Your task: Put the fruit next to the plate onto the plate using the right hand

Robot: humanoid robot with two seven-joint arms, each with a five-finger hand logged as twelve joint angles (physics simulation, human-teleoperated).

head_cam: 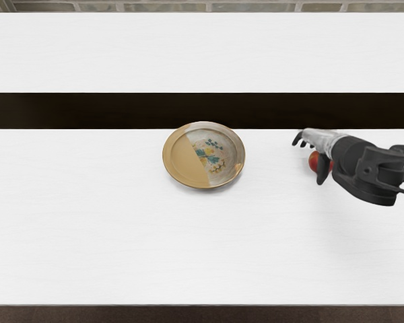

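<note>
The rt. hand (pixel 318 145) is seen near the rt. edge of the view, held low over the white desk (pixel 188 235), w/ its dark arm (pixel 374 171) brought in from the rt. side. A small red fruit (pixel 313 161) is found directly beneath the hand, toward its near side. Only part of the fruit is shown, the rest being covered by the hand. The fruit appears to be resting on the desk, but contact btwn hand and fruit can't be judged from this angle. Whether the hand is open, closed or gripping the fruit can't be told, as its underside is hidden.

A round plate (pixel 172 156) is laid flat on the desk well to the left of the hand, apart from both hand and fruit. Its rim is gold-brown. Approx. half of its inside is plain tan, and the other half is pale w/ a blue and yellow floral pattern. The fruit is not yet on the plate.

Beyond the hand, a dark band (pixel 121 111) is seen running across the full width, w/ a second white surface (pixel 188 54) behind it.
</note>
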